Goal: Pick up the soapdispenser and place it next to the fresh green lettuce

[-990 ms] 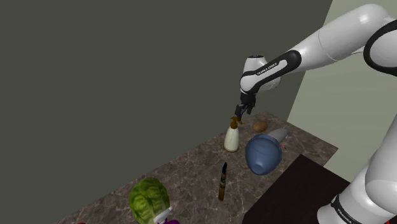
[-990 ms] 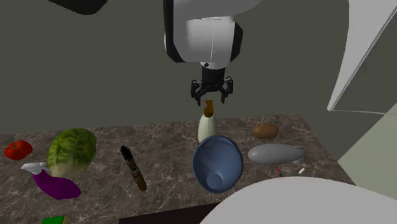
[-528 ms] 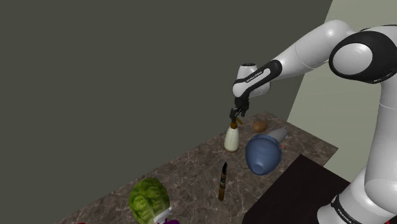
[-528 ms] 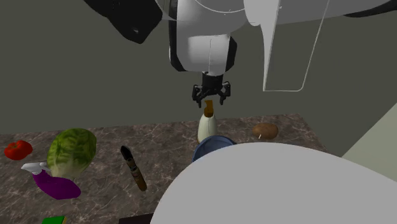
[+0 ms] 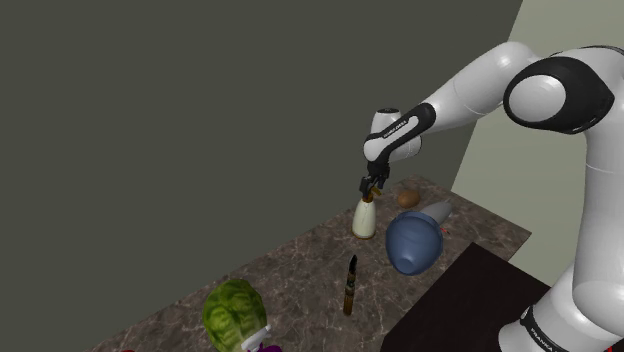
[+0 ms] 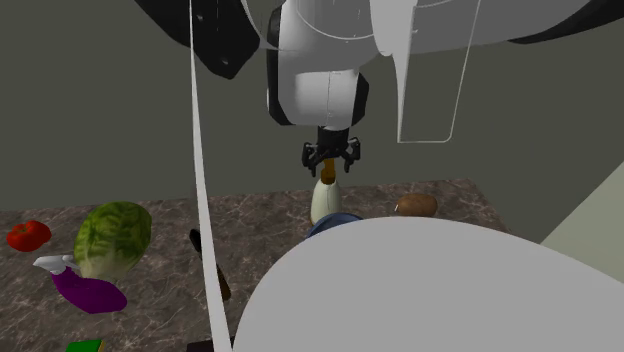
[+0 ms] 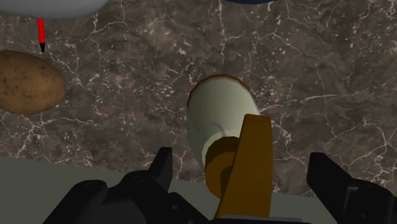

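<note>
Soap dispenser (image 7: 219,121) upright on marbled counter (image 7: 318,83), brown pump directly between gripper (image 5: 369,186) jaws; jaws apart, not clasping. Potato (image 7: 28,81) and blue bowl (image 5: 413,245) near. Lettuce (image 5: 232,312) well apart, dark slim object (image 5: 350,285) between.

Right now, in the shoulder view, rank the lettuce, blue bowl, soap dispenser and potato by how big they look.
1. Lettuce and blue bowl: about alike, so not ranked.
2. Soap dispenser.
3. Potato, the smallest.

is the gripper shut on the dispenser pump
No, the gripper is open, its fingers either side of the pump, not touching it.
</note>
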Available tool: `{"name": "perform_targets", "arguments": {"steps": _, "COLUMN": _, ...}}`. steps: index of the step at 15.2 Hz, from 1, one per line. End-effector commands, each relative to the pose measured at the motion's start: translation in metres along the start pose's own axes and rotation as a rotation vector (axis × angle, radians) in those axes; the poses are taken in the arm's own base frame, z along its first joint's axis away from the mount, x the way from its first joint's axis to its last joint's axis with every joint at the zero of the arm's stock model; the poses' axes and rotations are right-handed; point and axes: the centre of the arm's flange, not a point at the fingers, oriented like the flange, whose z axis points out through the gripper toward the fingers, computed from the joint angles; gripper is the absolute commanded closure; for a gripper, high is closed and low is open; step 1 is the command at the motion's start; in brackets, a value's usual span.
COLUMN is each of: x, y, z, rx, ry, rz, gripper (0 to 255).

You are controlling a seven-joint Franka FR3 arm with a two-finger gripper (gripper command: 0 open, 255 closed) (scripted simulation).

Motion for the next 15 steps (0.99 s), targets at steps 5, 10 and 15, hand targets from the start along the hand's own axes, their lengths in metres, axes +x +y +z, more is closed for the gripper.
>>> {"name": "perform_targets", "arguments": {"steps": 5, "x": 0.0001, "y": 0.0001, "z": 0.0006, "rx": 0.000, "ry": 0.000, "rz": 0.000, "gripper": 255}}
{"name": "perform_targets", "arguments": {"steps": 10, "x": 0.0001, "y": 0.0001, "z": 0.0006, "rx": 0.000, "ry": 0.000, "rz": 0.000, "gripper": 255}}
{"name": "perform_targets", "arguments": {"steps": 15, "x": 0.0002, "y": 0.0000, "z": -0.0046, "rx": 0.000, "ry": 0.000, "rz": 0.000, "gripper": 255}}
